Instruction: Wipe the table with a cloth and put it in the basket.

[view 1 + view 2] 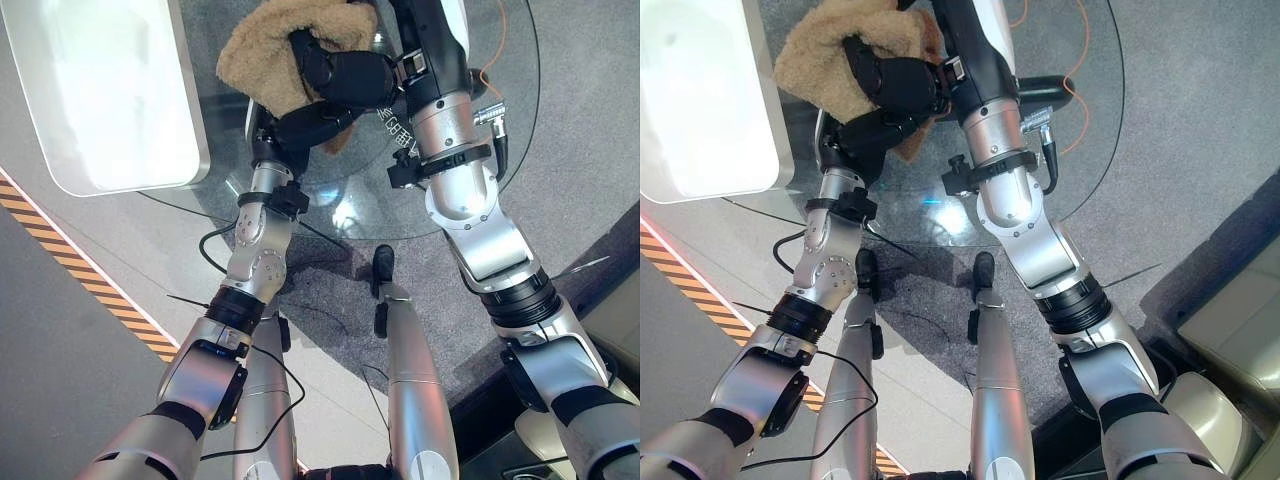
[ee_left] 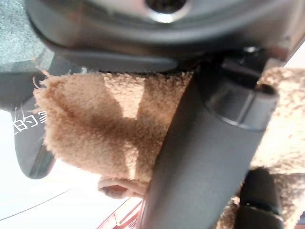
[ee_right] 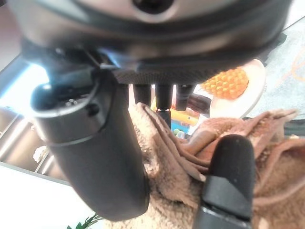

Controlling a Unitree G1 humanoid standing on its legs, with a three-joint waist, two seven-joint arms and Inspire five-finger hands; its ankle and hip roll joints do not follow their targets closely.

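Note:
A tan fluffy cloth [image 1: 270, 45] is held bunched above the round glass table [image 1: 400, 205]. My right hand [image 1: 345, 72] rests on top of it, fingers curled into the pile; in its wrist view the cloth [image 3: 176, 162] folds up between thumb and fingers. Just below, my left hand [image 1: 312, 124] holds the cloth's near edge. In the left wrist view its thumb [image 2: 200, 157] lies across the cloth [image 2: 95, 129]. Both hands touch each other over the cloth.
A white rounded-corner slab [image 1: 100, 90] overlaps the table's left side. Yellow-black striped tape [image 1: 60, 250] runs along the floor at left. An orange cable [image 1: 495, 60] lies within the table's outline at right. Beyond the cloth stands a white plate with an orange item [image 3: 233, 83].

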